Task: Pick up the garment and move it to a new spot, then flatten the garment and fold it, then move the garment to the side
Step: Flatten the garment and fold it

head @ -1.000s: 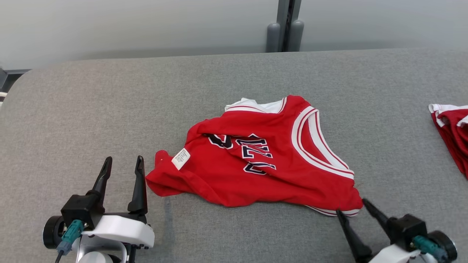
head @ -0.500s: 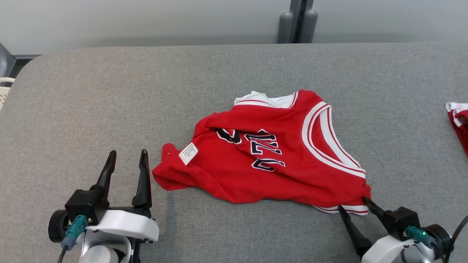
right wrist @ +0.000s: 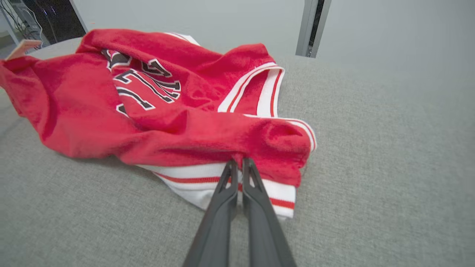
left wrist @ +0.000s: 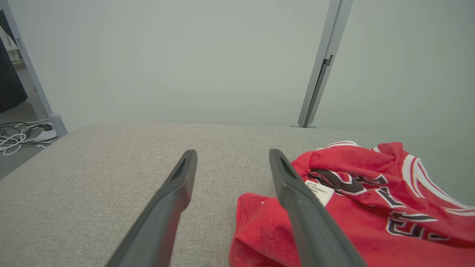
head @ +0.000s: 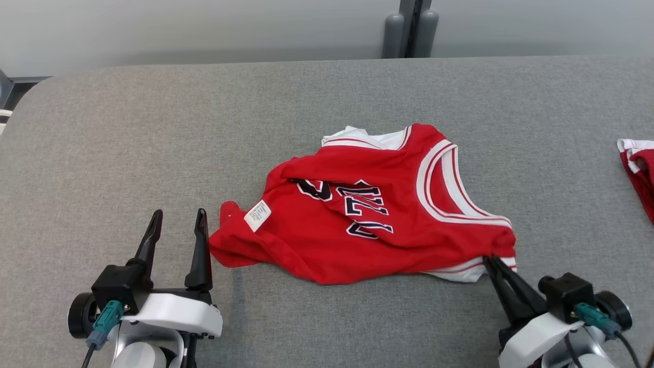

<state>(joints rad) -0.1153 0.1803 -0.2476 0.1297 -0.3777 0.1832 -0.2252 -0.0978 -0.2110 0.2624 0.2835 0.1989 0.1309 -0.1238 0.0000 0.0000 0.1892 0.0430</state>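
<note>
The garment (head: 357, 220) is a red jersey with white trim and dark lettering, lying crumpled in the middle of the grey padded table (head: 153, 128). My right gripper (head: 491, 260) is shut on the garment's near right corner; in the right wrist view its fingers pinch the white-and-red hem (right wrist: 237, 163). My left gripper (head: 178, 220) stands open just left of the garment's left edge, nothing between its fingers. In the left wrist view the garment (left wrist: 363, 207) lies right of the open left gripper (left wrist: 232, 157), whose right finger overlaps the white label (left wrist: 319, 189).
Another red and white cloth (head: 638, 168) lies at the table's right edge. A grey post (head: 409, 28) stands behind the far edge against a pale wall. Cables (left wrist: 18, 131) lie on the floor beyond the table's left end.
My right gripper has gone from open to shut on the garment's near right corner, bunching the hem there. The left gripper has stayed open. The head camera shifted slightly.
</note>
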